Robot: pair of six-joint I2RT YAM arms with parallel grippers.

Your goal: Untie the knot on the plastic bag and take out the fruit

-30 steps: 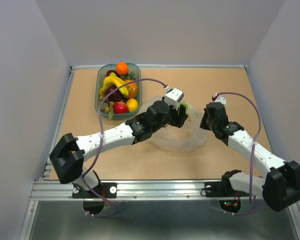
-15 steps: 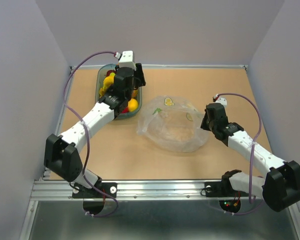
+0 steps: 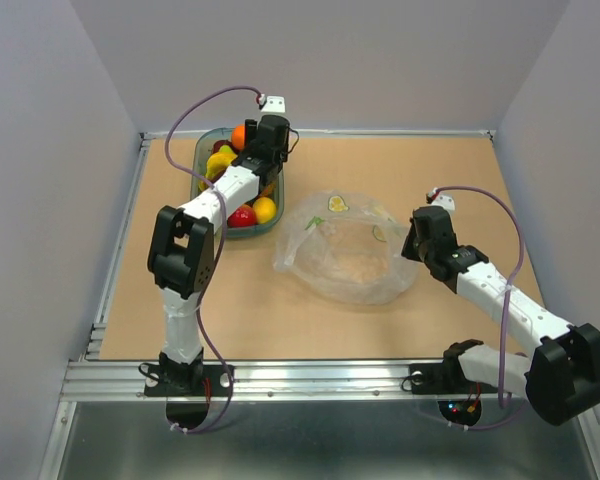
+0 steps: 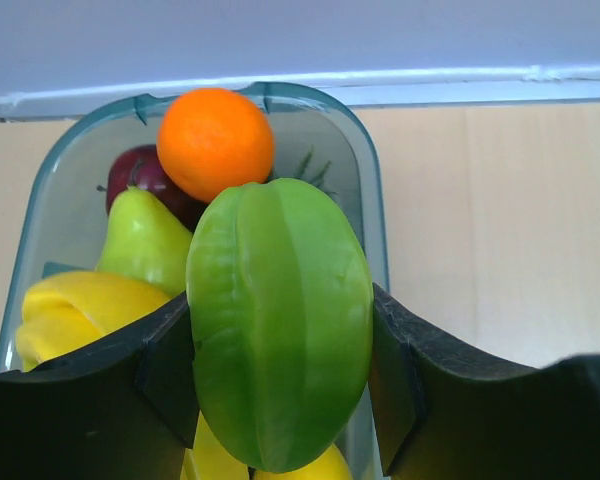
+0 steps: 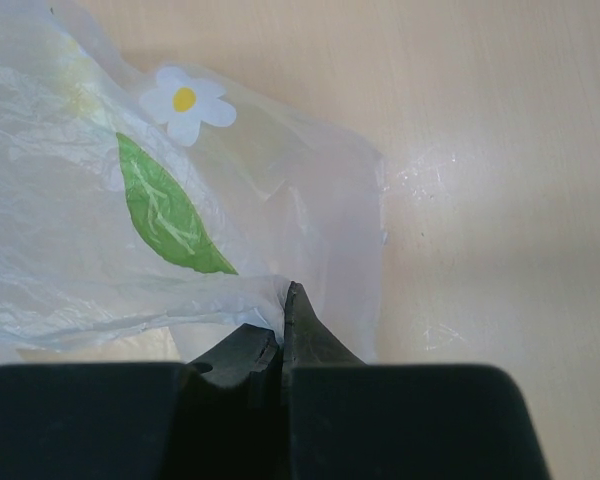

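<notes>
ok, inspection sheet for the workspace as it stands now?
Surface: tan table, no spills seen.
Job's things: plastic bag lies slack mid-table, no fruit seen inside; fruit piled in the tray, orange on top.
Clutter: nothing seen.
Grippers: left gripper over the tray, shut on a green fruit; right gripper shut on the bag's edge.
Cables: purple cables loop off both arms, no snag seen.
Surroundings: grey walls, metal rail at near edge.

A green-tinted tray holding a lemon sits on the tan table.
</notes>
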